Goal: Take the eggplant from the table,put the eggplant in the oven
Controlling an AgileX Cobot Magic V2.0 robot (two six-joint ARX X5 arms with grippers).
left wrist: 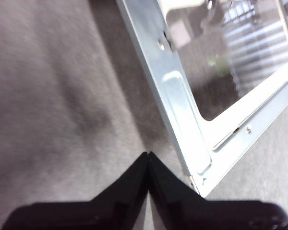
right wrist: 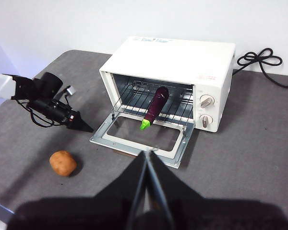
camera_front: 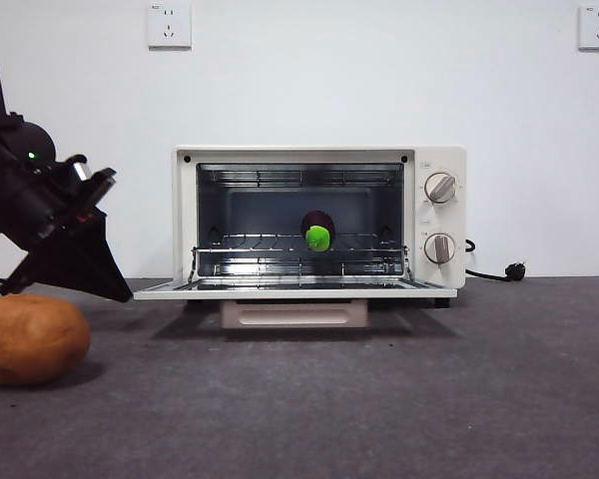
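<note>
The potato (camera_front: 30, 339) sits lowest and farthest out, on the table (camera_front: 399, 399) below and a little outward of the left gripper (camera_front: 115, 289), well clear of it. That gripper hovers just off the near corner of the lowered oven door (left wrist: 182, 115); in the left wrist view its two black jaws meet in a closed point and carry nothing, and the tip hangs over bare felt beside the door's metal frame, not touching it.

Inward from the gripper stands the oven (camera_front: 319, 220), door flat open. The eggplant (right wrist: 155, 106) lies on the wire rack (right wrist: 139, 98) inside, green stem cap toward the door opening and purple body running back into the cavity, so it is ahead of and beyond the left gripper, across the door. By the look of it the placing itself is done, and the step in hand is closing the oven door.

To do that well, the left gripper should move in under the door's edge and push it up gently, since a hard knock there could jolt the rack and roll the eggplant out. It should also stay clear of the potato.

The right gripper (right wrist: 149, 158) waits high and far back, jaws pressed together and empty.
</note>
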